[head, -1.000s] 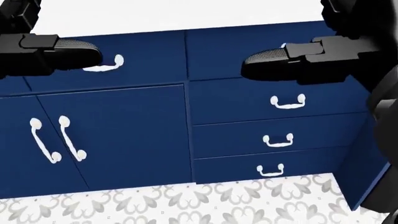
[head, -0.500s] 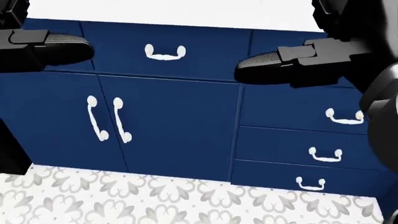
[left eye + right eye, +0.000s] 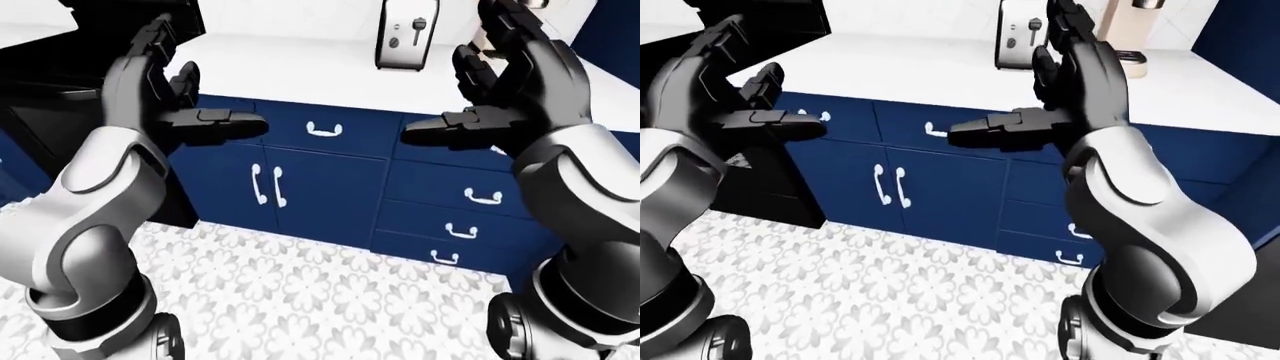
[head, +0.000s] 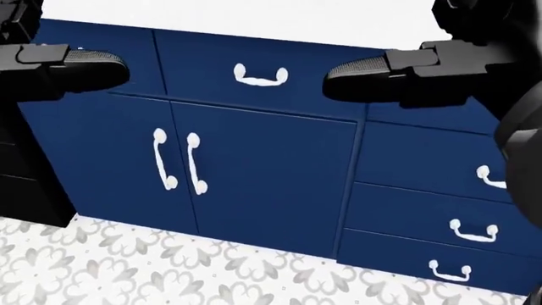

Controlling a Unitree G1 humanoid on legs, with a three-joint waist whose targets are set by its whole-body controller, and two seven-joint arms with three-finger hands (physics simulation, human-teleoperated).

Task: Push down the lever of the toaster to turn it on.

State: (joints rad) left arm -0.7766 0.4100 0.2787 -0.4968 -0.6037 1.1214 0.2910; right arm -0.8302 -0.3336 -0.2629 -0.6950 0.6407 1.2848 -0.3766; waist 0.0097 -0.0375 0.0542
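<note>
1. The black left hand (image 3: 165, 82) is raised with fingers spread wide and thumb pointing inward; it has hold of nothing. The matching right hand (image 3: 520, 82) mirrors it, equally splayed and bare.
2. The silver upright toaster (image 3: 407, 34) stands on the white counter (image 3: 290, 67) at the top of the left-eye view, well apart from both hands. Its lever is probably the small dark tab on its near face, though it is too small to be sure.
3. Across the last second the whole head view has slid: the pair of white door handles (image 4: 178, 162) on the navy blue cabinet (image 4: 262, 171) has moved from the left edge toward the middle, and a dark appliance (image 4: 25, 184) has entered at the left. The cabinet has not moved; the camera has, so the robot is turning or stepping.
4. For the task, this reads as approach only: the lever is untouched, and the robot needs to close in before a hand can reach it.
</note>
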